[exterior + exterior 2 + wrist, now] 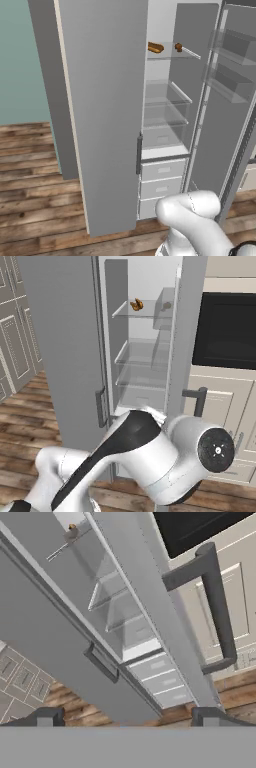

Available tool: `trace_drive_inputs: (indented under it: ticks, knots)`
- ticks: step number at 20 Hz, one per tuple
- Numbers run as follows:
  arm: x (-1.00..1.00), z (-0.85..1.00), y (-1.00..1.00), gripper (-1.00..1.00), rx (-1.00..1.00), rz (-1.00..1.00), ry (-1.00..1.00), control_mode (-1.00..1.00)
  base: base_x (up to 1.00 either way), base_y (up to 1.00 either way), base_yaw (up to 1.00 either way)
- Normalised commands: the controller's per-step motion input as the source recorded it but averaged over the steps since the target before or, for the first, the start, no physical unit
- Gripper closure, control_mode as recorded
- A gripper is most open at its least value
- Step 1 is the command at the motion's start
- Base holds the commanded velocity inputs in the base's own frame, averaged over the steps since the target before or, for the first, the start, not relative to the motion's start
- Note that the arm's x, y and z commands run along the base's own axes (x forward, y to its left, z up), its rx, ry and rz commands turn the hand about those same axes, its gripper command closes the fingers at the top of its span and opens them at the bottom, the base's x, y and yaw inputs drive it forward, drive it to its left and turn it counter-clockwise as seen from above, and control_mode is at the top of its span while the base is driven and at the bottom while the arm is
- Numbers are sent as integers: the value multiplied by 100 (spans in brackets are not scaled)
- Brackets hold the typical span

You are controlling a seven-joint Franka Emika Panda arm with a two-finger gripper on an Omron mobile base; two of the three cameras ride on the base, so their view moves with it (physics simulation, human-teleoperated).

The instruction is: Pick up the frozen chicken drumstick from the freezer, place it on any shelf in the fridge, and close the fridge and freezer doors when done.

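A kitchen with a wood floor (30,165) — only the right-hand door stands open. The drumstick (155,48) lies on a high glass shelf (167,56) inside the open compartment (165,115). The gripper (127,717) is spread wide and holds nothing — near the bar handle (217,607).

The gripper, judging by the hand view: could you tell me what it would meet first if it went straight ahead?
Probably the edge of the open right-hand door, which crosses the middle of the hand view ahead of the open gripper. Depth is unclear; it could slip past into the shelves.

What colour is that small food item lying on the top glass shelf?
Orange-brown; the small food item shows best in the left base view.
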Motion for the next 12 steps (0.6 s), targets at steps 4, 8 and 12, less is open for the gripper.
trace_drive_inputs:
  ticks: [4, 8, 12]
  knots:
    - [65, -1, -74, -100, 22, 1, 0, -100, 0, 0, 0]
    - [70, 0, -85, -100, 21, 0, 0, -100, 0, 0, 0]
    - [89, 0, -84, -100, 23, 0, -1, -100, 0, 0, 0]
